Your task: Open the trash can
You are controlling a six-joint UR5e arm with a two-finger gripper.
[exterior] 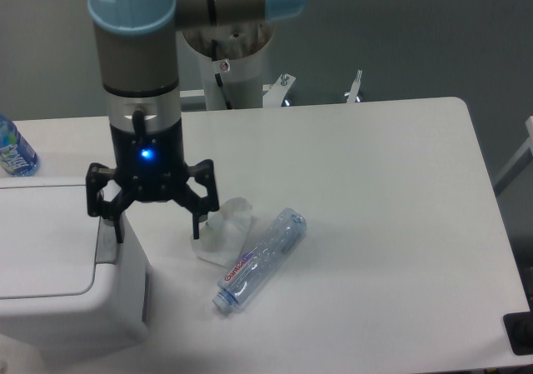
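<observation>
Hovering over the right edge of the large boxy white plastic trash can (62,266), the black two-finger gripper (156,227) points down at a tilt w/ its jaws spread wide and nothing between them. A blue light glows on the gripper body. One fingertip sits in front of the grey push-bar strip (107,242) on the bin's lid; whether it touches can't be told. The other fingertip hangs past the bin's right side, in front of the crumpled clear plastic wrapper (223,234).

The trash can stands at the front-left corner of the white table (375,191), partly cut off by the frame's left edge. Its flat white lid lies shut.

Just beside the wrapper, to its right, a clear plastic bottle w/ a pink-lettered label (260,257) lies on its side, cap end toward the front of the table; bottle & wrapper look to be touching. At the far left edge, behind the bin, part of a blue-labelled bottle (14,149) shows, well apart from the rest.
</observation>
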